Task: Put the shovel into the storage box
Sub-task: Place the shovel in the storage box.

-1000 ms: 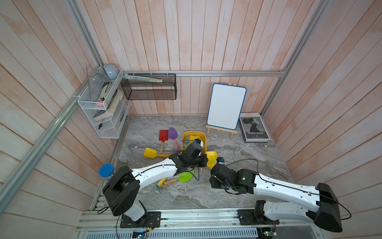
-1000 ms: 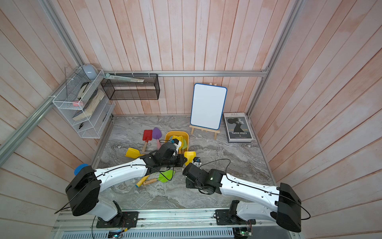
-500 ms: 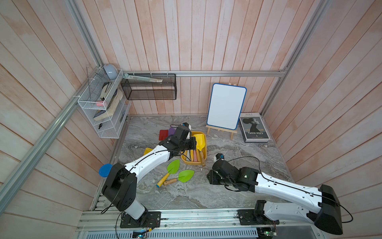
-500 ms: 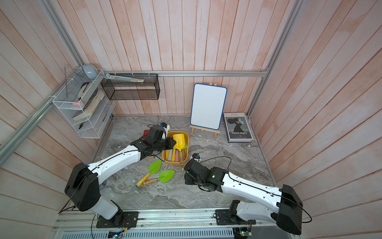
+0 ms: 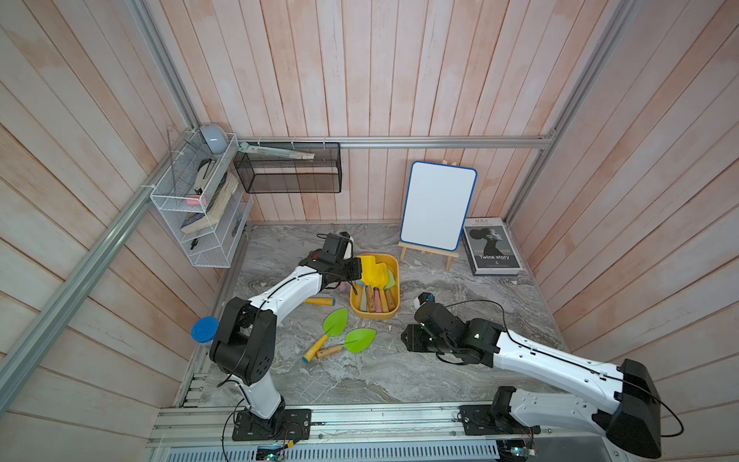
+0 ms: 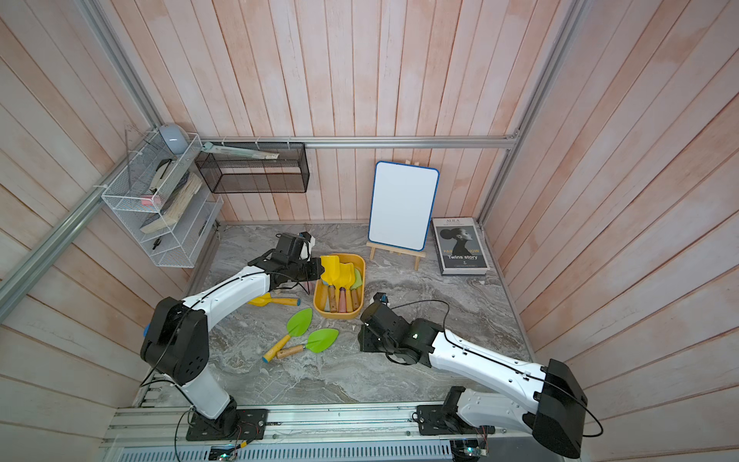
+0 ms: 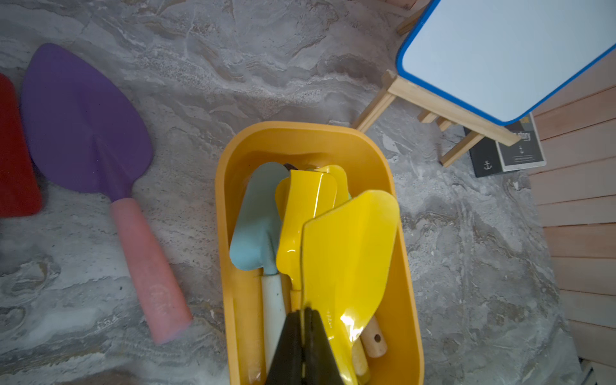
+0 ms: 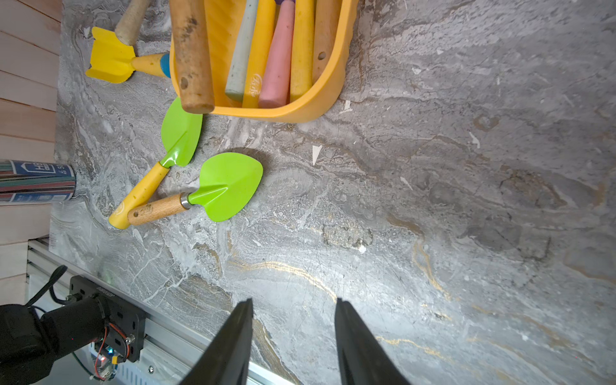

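Left end effector (image 7: 304,320) is clenched on the thin edge of the yellow shovel (image 7: 350,253) blade. The blade is tilted on edge inside the storage box (image 7: 300,128), above a teal shovel (image 7: 256,230) and another yellow blade; can't tell if it rests on them. In both top views the shovel sits at the far end of the box, by its left rim. Right end effector (image 8: 293,301) is released, jaws apart with nothing between, over bare tabletop (image 8: 433,200) near the box. Outside the box on the tabletop are two green shovels (image 5: 335,323) (image 5: 360,340) side by side, a purple shovel (image 7: 86,123), a red one (image 7: 13,150) and a yellow shovel (image 8: 110,60). Whiteboard (image 5: 438,206) and book (image 5: 492,246) stand at the back.
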Action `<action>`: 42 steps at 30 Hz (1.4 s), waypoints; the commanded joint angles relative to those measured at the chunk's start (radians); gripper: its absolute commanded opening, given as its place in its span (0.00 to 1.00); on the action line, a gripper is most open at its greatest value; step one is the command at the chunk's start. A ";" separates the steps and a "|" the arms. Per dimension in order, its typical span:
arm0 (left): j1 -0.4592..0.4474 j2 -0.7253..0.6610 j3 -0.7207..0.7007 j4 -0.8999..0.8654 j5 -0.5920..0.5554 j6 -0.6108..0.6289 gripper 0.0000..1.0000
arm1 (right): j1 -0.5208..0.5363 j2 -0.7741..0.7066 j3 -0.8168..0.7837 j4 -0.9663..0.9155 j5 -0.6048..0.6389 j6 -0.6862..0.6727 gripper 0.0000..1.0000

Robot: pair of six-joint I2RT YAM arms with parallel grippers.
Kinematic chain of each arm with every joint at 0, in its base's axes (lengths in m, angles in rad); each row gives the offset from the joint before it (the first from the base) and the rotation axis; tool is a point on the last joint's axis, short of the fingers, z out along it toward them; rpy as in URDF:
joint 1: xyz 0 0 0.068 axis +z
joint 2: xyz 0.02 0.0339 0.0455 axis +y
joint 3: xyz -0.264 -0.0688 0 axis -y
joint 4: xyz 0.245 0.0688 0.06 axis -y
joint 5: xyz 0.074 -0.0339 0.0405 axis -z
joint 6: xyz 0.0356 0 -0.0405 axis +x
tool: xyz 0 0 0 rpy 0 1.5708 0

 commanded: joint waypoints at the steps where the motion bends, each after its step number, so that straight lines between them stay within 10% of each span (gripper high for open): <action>1: 0.006 0.026 0.039 0.021 0.017 0.066 0.03 | -0.008 0.012 0.008 0.018 -0.015 -0.015 0.45; 42: 0.014 0.259 0.146 0.022 -0.050 0.198 0.03 | -0.051 0.061 -0.009 0.052 -0.065 -0.041 0.43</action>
